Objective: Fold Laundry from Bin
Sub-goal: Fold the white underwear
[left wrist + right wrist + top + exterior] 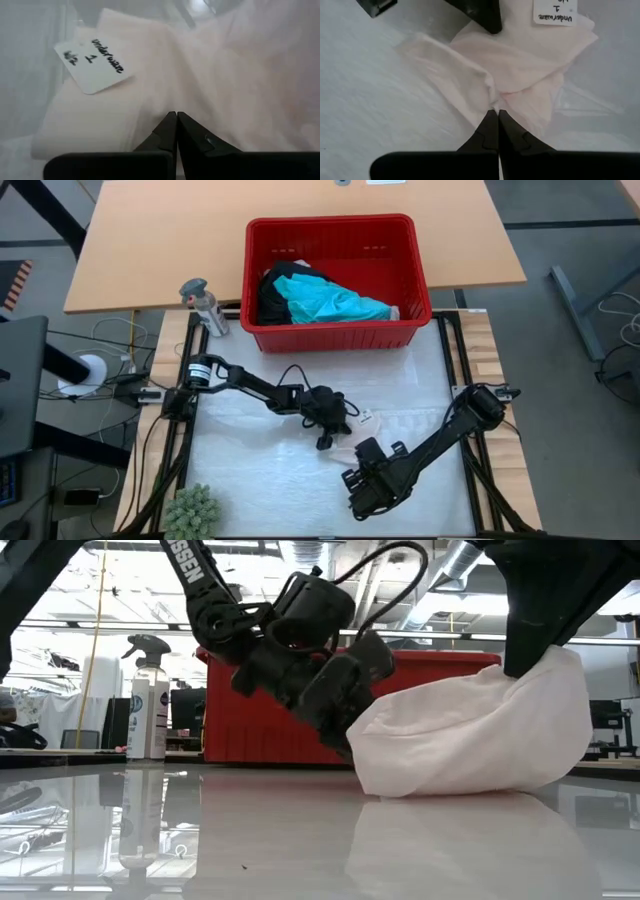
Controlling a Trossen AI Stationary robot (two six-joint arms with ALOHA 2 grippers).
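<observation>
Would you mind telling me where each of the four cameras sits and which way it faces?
High view: above the table, facing straight down on the red bin and both arms.
Low view: at tabletop height, facing level toward the pale garment; arms enter from above.
Left wrist view: on the left arm, past the shut left tool at the garment's tag.
Right wrist view: on the right arm, right tool pinching the garment.
Both wrist views share the tag.

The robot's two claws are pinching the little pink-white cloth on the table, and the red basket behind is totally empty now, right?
Not quite. The red basket is not empty: the high view shows a turquoise shirt and black clothing in it. The rest holds: the left gripper and right gripper both pinch the pink-white cloth.
</observation>
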